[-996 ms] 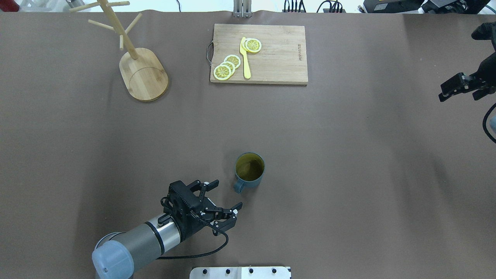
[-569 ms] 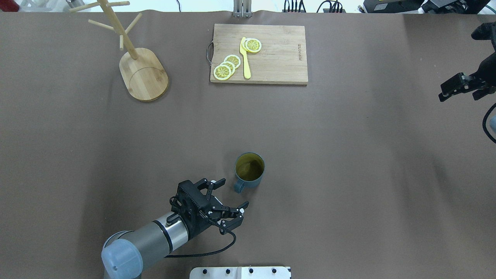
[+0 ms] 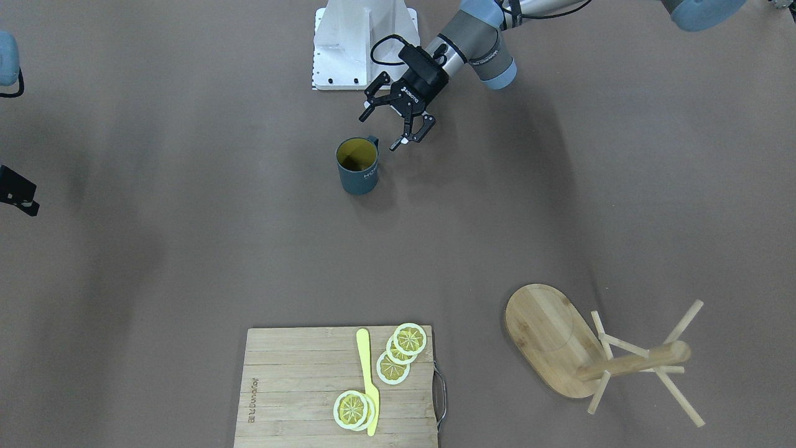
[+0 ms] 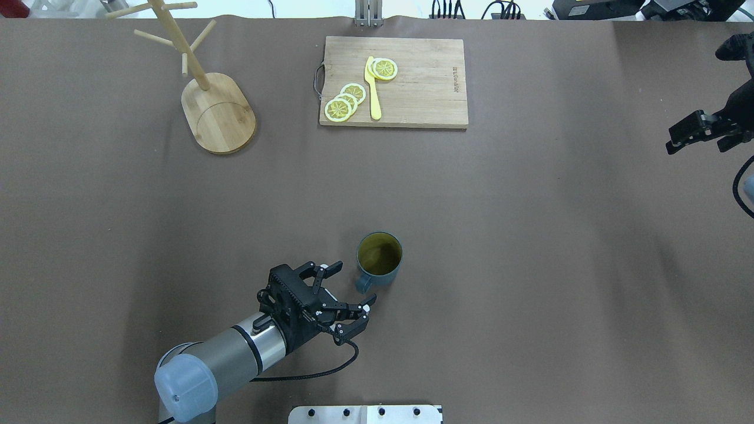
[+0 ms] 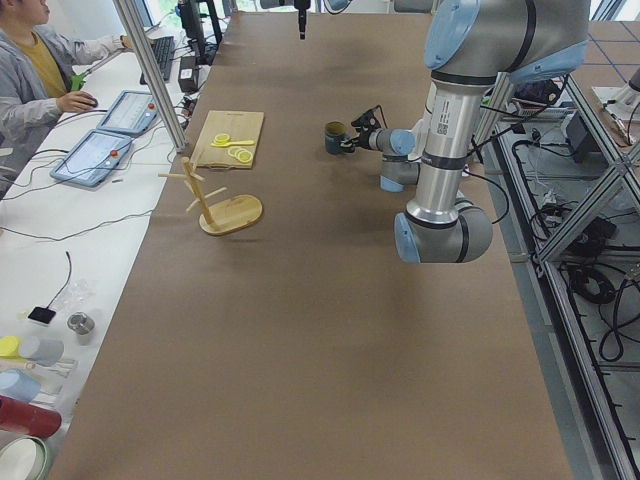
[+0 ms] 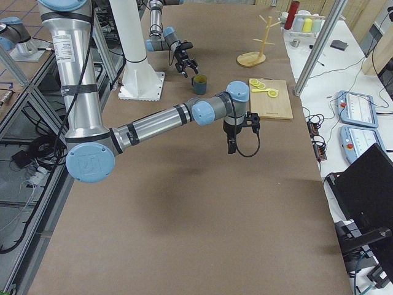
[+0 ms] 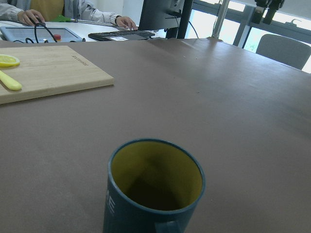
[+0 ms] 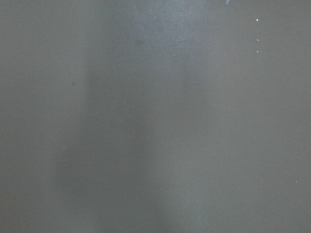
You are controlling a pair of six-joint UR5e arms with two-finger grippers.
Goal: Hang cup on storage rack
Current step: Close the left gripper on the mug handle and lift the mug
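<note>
On the brown counter (image 4: 530, 247), seen from overhead, the cup (image 4: 380, 259) stands upright a little toward 6 o'clock from the middle, its yellow-green inside showing and its handle turned to about 7 o'clock. The left gripper (image 4: 356, 283) lies low at 7 o'clock from the cup, spread wide, with one finger (image 4: 330, 270) toward the far side and the other toward the near side. The handle sits right at the mouth of the gap, and whether a finger touches it I cannot tell. The left wrist camera looks over the cup's rim from close by, with white lettering on its side. The rack (image 4: 219, 115) stands at 10 o'clock on the counter, well apart from the cup, no cup on its pegs. At 12 o'clock lies a board (image 4: 418, 88) with lemon slices (image 4: 344, 101) and a yellow knife (image 4: 373, 94). The right gripper (image 4: 677, 141) hangs at the 3 o'clock edge, above bare counter; its fingers are wide apart.
</note>
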